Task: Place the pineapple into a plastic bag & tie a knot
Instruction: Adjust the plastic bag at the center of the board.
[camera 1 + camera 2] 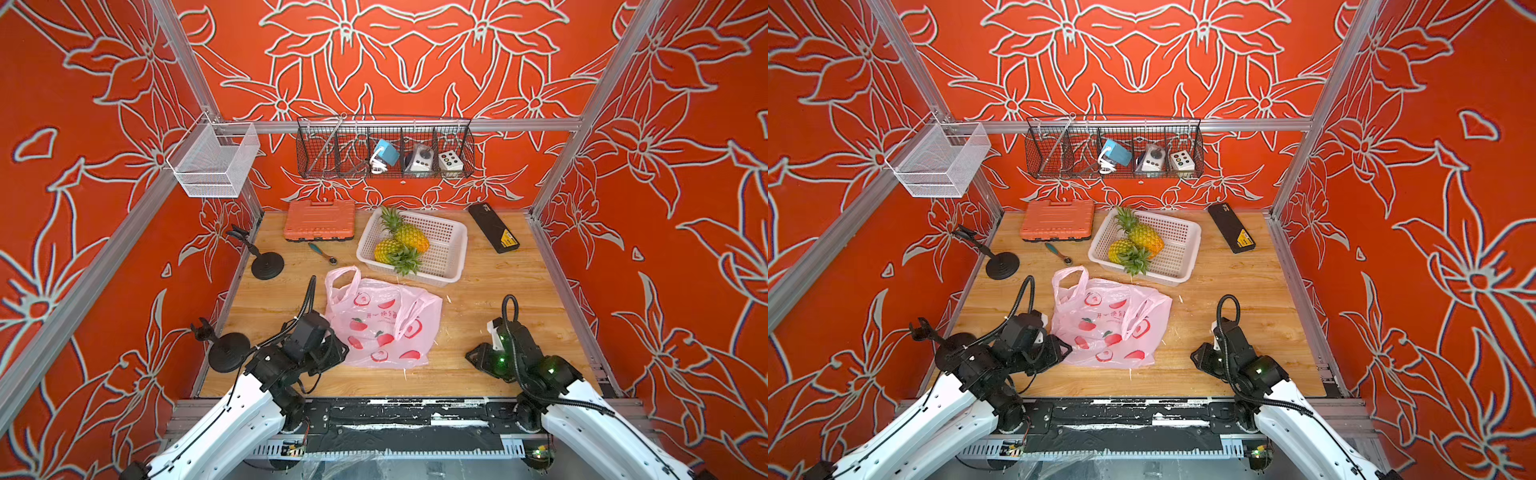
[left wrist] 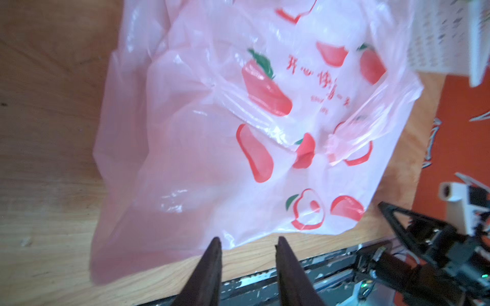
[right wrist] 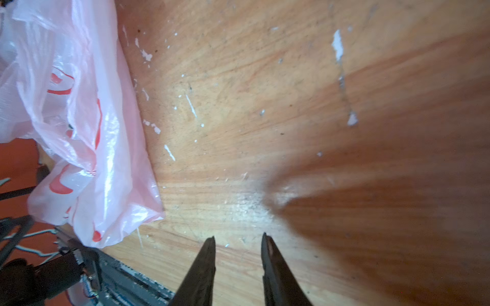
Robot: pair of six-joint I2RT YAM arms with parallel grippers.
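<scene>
With both pineapples (image 1: 401, 245) in the white basket (image 1: 453, 245) near the table's (image 1: 478, 299) far edge, the empty bag (image 1: 384, 324) lies flat mid-table (no knot), so the left gripper (image 2: 248, 245) and right gripper (image 3: 238, 239), part-open and holding nothing, may pinch both thin layers shut.

A light wooden tabletop (image 1: 490, 316) carries the flat plastic bag (image 1: 384, 322), a white perforated basket (image 1: 446, 253), an orange tool case (image 1: 319, 220), a black flat box (image 1: 493, 227), a teal-handled ratchet (image 1: 322, 253) and two black round-based stands (image 1: 268, 266). Pale flecks lie scattered on the wood.
</scene>
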